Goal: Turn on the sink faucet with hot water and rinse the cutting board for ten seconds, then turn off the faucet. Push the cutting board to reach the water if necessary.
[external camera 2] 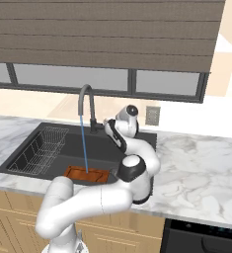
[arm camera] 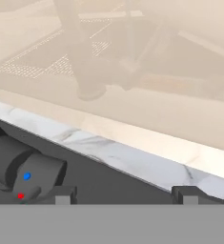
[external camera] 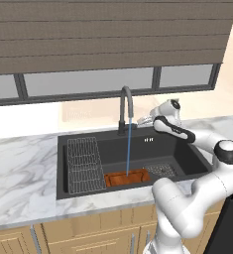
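Hand view: one blue and one red dot are seen on the sink faucet [arm camera: 30,176] base, just left of the gripper [arm camera: 124,194], whose fingers [arm camera: 66,194] stand apart, gripping nothing. No writing can be read. From the left base view, one cutting board [external camera: 127,177] lies in the sink [external camera: 187,158], under one water [external camera: 128,149] stream, below the fingers.

The gripper [external camera 2: 106,123] hovers just right of the sink faucet [external camera 2: 89,106] base. Left of and below it, the water [external camera 2: 83,143] falls onto the cutting board [external camera 2: 87,174] in the sink [external camera 2: 38,129].
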Controlling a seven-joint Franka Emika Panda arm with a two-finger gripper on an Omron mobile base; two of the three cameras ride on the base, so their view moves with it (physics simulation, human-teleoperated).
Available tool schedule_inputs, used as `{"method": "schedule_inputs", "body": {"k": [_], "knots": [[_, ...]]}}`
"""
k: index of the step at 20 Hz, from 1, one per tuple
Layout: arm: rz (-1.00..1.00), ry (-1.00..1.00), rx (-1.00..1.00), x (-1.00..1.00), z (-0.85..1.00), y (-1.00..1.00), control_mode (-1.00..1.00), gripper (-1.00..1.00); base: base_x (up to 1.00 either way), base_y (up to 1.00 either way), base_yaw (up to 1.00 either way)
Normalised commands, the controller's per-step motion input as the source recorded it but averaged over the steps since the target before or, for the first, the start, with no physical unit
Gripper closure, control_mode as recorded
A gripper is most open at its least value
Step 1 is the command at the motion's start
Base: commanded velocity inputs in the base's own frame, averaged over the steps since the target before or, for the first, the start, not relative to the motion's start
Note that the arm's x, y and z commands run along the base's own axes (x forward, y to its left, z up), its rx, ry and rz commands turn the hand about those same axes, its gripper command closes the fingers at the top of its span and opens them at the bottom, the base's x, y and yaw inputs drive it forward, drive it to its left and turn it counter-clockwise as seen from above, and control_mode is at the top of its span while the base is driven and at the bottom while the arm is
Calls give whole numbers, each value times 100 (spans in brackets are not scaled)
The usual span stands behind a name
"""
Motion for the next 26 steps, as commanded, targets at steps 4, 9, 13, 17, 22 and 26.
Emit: {"method": "schedule_inputs", "body": {"k": [4, 9, 13, 17, 22, 26], "knots": [[0, 4, 0, 0, -28, 46, -100, -100, 0, 0, 0], [0, 0, 0, 0, -4, -8, -100, -100, 0, 0, 0], [0, 0, 0, -8, -15, -29, -100, -100, 0, 0, 0], [-2, 0, 0, -21, -18, -3, -100, -100, 0, 0, 0], [-1, 0, 0, 0, 0, 0, -100, -100, 0, 0, 0], [-1, 0, 0, 0, 0, 4, -100, -100, 0, 0, 0]]}}
